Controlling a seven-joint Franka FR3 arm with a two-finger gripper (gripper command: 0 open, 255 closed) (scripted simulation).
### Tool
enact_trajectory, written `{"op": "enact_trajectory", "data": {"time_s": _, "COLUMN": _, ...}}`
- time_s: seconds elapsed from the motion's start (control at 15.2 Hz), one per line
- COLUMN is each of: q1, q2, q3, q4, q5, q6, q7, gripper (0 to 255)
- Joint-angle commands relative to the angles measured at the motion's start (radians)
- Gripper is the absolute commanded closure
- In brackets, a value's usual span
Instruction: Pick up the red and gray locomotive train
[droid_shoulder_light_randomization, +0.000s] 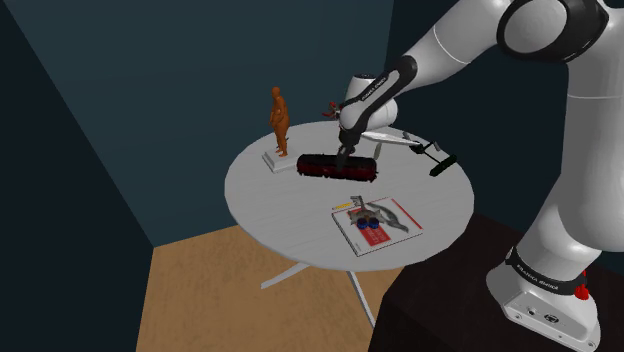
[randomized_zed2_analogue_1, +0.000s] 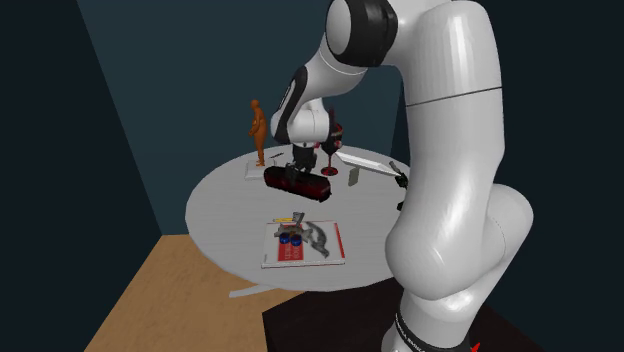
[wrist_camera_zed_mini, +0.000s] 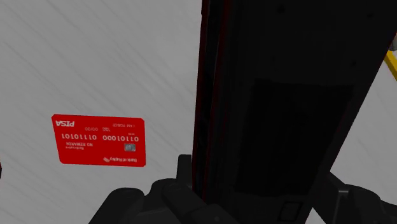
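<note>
Black claw (droid_shoulder_light_randomization: 345, 152) pointing down over the round white table (droid_shoulder_light_randomization: 262, 205), fingers closed against the sides of the dark, red-edged locomotive train (droid_shoulder_light_randomization: 337, 168) directly beneath it, red card (wrist_camera_zed_mini: 100, 140) lying flat beside the claw, orange figurine (droid_shoulder_light_randomization: 279, 120) standing near it.

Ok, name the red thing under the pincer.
The train, long and dark with red trim, at the pincer; the card lies flat beside it, the packet farther off.
</note>
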Motion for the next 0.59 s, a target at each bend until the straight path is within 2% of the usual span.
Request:
{"op": "enact_trajectory", "data": {"time_s": 0.0, "q1": 0.002, "q2": -0.020, "q3": -0.005, "q4": 0.003, "q5": -0.007, "q6": -0.020, "q7": 0.005, "gripper": 255}}
{"op": "enact_trajectory", "data": {"time_s": 0.53, "q1": 0.011, "q2": -0.087, "q3": -0.018, "q4": 0.017, "q5": -0.036, "q6": -0.100, "q7": 0.029, "gripper": 255}}
